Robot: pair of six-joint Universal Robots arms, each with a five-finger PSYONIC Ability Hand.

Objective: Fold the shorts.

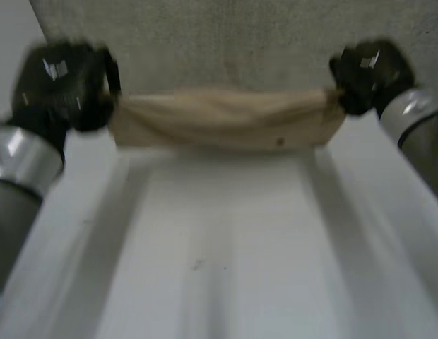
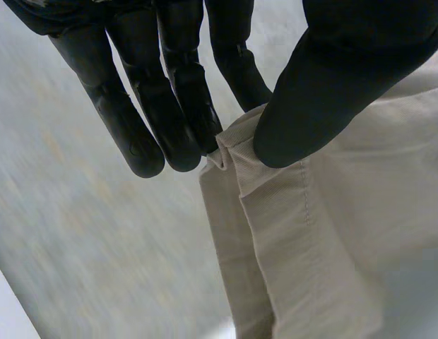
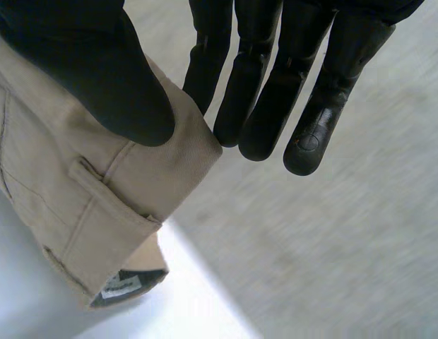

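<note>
Beige twill shorts [image 1: 226, 119], of a finely ribbed woven cotton with stitched seams, are gathered into a long, soft, creased band that is stretched level between the two hands at the far end of the smooth white table [image 1: 226, 247]. Behind the band a grey speckled floor [image 1: 226, 42] is seen. Whether the lower edge of the band rests on the table cannot be told. A small dark spot [image 1: 280, 142] is seen low on the cloth toward the right hand's end.

One end of the band is pinched by the black left hand [image 1: 60, 85]: in the left wrist view a hemmed corner of the cloth is pressed between the broad thumb [image 2: 325, 92] and the nearly straight fingers [image 2: 169, 106], which are held close together, and the rest of the cloth hangs below in flat doubled layers.

The other end is pinched by the black right hand [image 1: 367, 74]. In the right wrist view the waistband is clamped under the thumb [image 3: 99, 78] against the straight, closely set fingers [image 3: 275, 92]; a narrow belt loop [image 3: 88, 173] is sewn across the band just below the thumb, and a dark label [image 3: 120, 286] shows at the lowest fold.

Both grey, metallic arms are reached forward along the table's sides, the left arm [image 1: 21, 162] and the right arm [image 1: 417, 120] well apart, with the hands at a like height
</note>
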